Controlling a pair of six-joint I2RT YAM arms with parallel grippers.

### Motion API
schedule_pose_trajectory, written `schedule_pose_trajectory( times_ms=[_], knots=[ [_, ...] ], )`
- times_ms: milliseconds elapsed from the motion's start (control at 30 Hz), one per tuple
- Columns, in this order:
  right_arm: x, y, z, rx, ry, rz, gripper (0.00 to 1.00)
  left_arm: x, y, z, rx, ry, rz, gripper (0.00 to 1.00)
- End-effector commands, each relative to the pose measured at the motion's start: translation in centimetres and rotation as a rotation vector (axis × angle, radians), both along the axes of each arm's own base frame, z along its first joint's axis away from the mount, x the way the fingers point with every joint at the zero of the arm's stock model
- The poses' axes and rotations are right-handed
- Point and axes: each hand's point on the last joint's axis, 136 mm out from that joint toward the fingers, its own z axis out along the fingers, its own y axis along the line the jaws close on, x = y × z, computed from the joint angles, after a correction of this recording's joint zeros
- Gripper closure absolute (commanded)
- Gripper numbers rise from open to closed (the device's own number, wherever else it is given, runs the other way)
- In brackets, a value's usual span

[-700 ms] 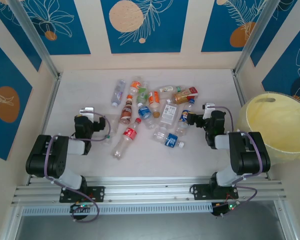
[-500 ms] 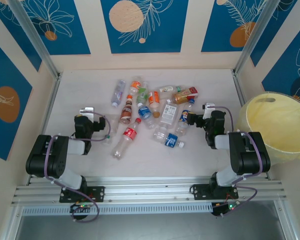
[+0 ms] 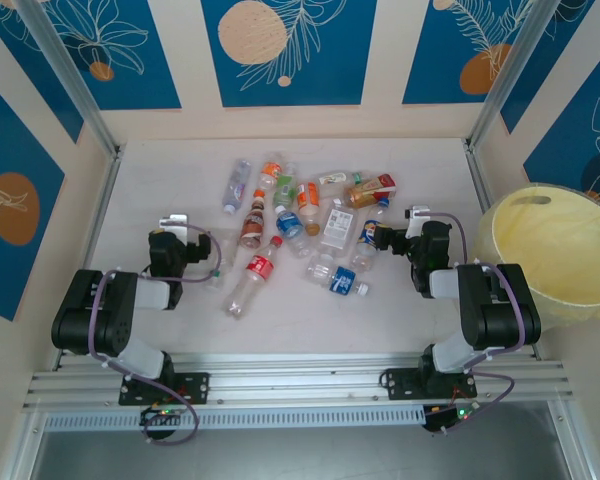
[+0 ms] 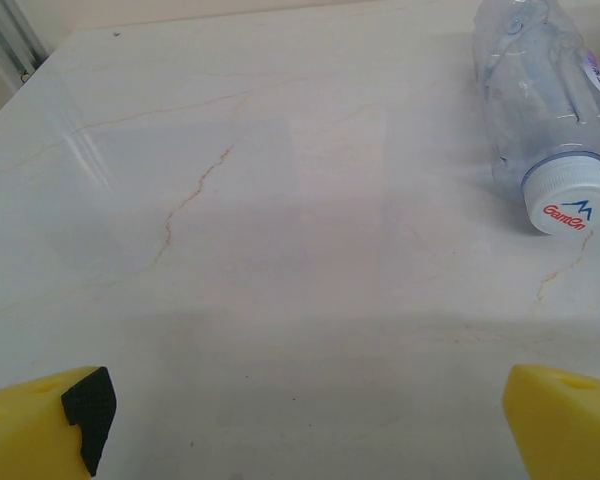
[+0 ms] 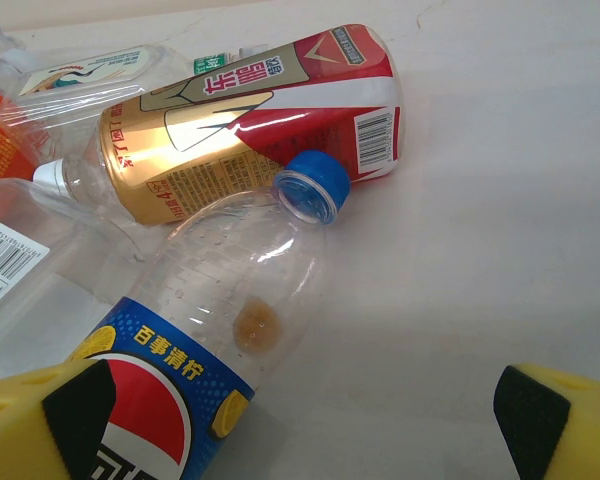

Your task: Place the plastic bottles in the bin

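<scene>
Clearly, we are at the very start of the task. No bottle is lifted, and the part of the bin (image 3: pixel 550 255) that we see has no bottle in it. The bottles (image 3: pixel 310 225) lie in a loose heap on the table (image 3: pixel 160 170), between our two arms.

Our right gripper (image 5: pixel 300 420) has its jaws spread wide, with nothing pinched. Just ahead of them, toward their left side, lies a Pepsi bottle (image 5: pixel 205 340). Its blue cap points away from the jaws, and its labelled body comes down close to the left finger. Beyond the cap lies a red bottle (image 5: pixel 270 110), touching it or nearly so. The bin is well apart from these jaws, on their right and behind them.

Our left gripper (image 4: pixel 320 425) also has its jaws spread wide and empty, with bare table between them. A white-cap bottle (image 4: pixel 545 110) lies ahead and to their right, cap toward the jaws.

We judge that the step in hand is the approach for a first pick, most likely the Pepsi bottle. The next move calls for shifting the right jaws a little to the left and lowering them until the body sits between the fingers. We think they should close gently, because thin plastic may dent or slip, and then lift and carry the bottle over to the bin.
</scene>
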Motion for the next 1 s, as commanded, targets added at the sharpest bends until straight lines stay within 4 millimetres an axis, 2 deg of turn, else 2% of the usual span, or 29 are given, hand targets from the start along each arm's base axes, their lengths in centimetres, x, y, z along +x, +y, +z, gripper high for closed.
schedule_pose_trajectory(
  times_ms=[0, 133, 300, 400, 500, 600, 700, 800, 867, 967],
  knots=[
    [0.7, -0.1, 1.6, -0.003, -0.057, 0.006, 0.01, 0.6, -0.3, 1.0, 0.001, -0.031, -0.019, 0.00],
    [0.6, 0.9, 2.3, 0.002, -0.042, 0.069, 0.01, 0.7, 0.2, 1.5, -0.001, -0.024, 0.012, 0.00],
    [0.4, 1.5, 5.0, -0.012, -0.022, 0.093, 0.01, 0.4, -0.2, 3.5, -0.003, 0.016, -0.008, 0.00],
    [0.1, 2.3, 6.3, 0.011, 0.007, 0.097, 0.01, 0.0, 0.5, 4.7, -0.012, 0.017, 0.039, 0.00],
    [0.1, 3.6, 7.4, 0.058, 0.051, 0.104, 0.01, -0.7, 1.9, 5.9, -0.078, 0.018, 0.149, 0.00],
    [0.3, 4.6, 7.8, 0.113, 0.149, 0.069, 0.01, -1.6, 2.1, 6.6, -0.207, 0.050, 0.226, 0.00],
    [0.6, 5.8, 7.3, 0.138, 0.244, 0.003, 0.01, -2.9, 2.3, 6.8, -0.395, 0.096, 0.341, 0.00],
    [0.4, 6.9, 6.2, 0.136, 0.350, -0.049, 0.01, -3.4, 1.3, 7.1, -0.551, 0.105, 0.355, 0.00],
    [0.1, 6.9, 5.2, 0.141, 0.439, -0.130, 0.01, -3.5, 0.3, 7.4, -0.612, 0.117, 0.320, 0.00],
    [-1.2, 6.5, 2.8, 0.133, 0.617, -0.230, 0.01, -3.8, -0.5, 7.5, -0.626, 0.168, 0.286, 0.00]
  ],
)
